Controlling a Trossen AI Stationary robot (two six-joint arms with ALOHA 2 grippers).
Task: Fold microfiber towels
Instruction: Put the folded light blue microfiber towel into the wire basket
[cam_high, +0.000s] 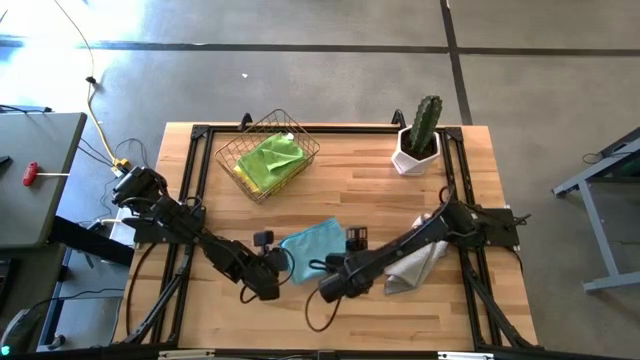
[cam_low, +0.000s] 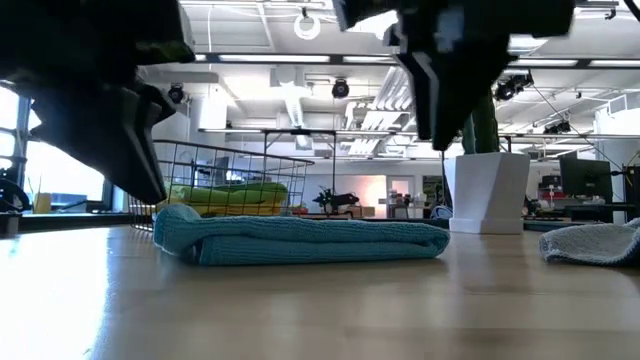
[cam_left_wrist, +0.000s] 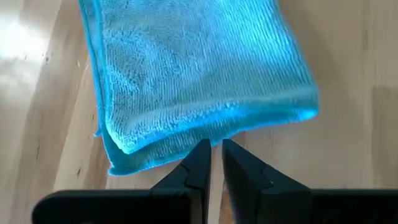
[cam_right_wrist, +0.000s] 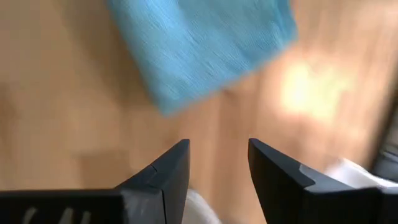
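Light blue towel (cam_high: 313, 246) lies folded on the wooden surface (cam_high: 350, 185), front centre, between the two grippers. Looks like a fold just finished: low view shows it stacked in layers, flat, edges roughly aligned. Left gripper (cam_high: 268, 284) sits just at the towel's near-left corner, fingers (cam_left_wrist: 200, 163) nearly closed with only a slit between, holding nothing. Right gripper (cam_high: 333, 283) is just off the towel's near-right edge, fingers (cam_right_wrist: 177, 163) spread apart, empty, clear of the cloth.

Towel's long axis runs diagonally in the high view, from near-left toward far-right; folded edge faces the left gripper in its wrist view.

Next move likely: another fold or moving it aside, then picking up the grey towel (cam_high: 415, 262), crumpled under the right arm on the right side. That one needs spreading flat first.

Lime green towel (cam_high: 270, 158) sits in the wire basket (cam_high: 226, 158) at back left. Potted cactus (cam_high: 420, 135) back right, well apart from the work.
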